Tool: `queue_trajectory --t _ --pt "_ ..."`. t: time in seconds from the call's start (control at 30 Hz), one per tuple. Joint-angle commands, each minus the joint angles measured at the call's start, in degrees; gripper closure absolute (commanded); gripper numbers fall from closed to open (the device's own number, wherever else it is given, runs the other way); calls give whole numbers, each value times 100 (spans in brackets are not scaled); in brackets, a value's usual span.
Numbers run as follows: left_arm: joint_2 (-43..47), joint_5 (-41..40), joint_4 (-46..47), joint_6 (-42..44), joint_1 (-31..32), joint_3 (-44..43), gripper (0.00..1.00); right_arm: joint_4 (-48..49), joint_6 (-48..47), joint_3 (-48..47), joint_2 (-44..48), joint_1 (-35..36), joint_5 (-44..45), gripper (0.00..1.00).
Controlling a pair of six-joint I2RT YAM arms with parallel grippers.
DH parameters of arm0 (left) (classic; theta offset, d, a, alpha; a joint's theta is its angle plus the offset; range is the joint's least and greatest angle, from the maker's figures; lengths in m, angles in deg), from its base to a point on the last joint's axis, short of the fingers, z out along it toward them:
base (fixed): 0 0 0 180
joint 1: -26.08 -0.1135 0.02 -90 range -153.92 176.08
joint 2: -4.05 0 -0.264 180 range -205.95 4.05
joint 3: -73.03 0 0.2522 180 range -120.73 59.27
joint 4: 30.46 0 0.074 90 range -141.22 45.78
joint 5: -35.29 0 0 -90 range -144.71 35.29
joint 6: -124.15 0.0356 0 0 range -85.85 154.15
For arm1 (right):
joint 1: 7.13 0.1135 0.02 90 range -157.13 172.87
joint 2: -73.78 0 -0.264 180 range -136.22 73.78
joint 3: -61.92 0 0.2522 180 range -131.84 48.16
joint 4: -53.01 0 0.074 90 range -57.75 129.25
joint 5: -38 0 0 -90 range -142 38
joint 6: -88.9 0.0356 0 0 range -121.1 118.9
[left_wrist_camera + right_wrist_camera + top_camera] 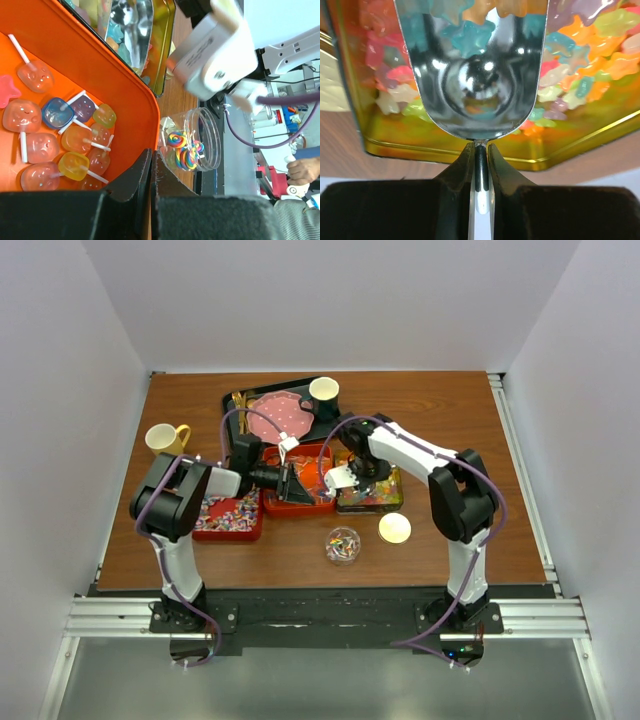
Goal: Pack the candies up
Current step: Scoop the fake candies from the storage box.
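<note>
Three open containers mid-frame in the top view: red tray [225, 536], orange tray [300, 510], gold tin [370, 508], each holding candies [228, 512]. One clear jar [343, 544] sits below them. Wrist views alone show: left hand [152, 156] pressed together, empty; right hand [480, 148] pinching one steel scoop [480, 75] over star candies [580, 55].

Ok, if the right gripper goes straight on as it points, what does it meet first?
Probably the star candies in the gold tin: the metal scoop in the right gripper points into them, though depth is unclear.
</note>
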Motion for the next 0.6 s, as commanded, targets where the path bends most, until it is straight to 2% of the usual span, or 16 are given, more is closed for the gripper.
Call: queue_trajectory --t 0.0,0.17,0.33,0.57 --pt "41 -122 -13 5 -145 13 95 335 420 41 166 -193 -2126 100" --pt "235 150 -197 -83 -339 -285 91 511 280 199 430 -483 -3093 100" --pt "262 510 -838 22 -400 -769 80 529 227 270 536 -597 -3297 100" --pt "367 625 -1173 101 -444 -1077 78 687 69 525 764 -791 -3227 100"
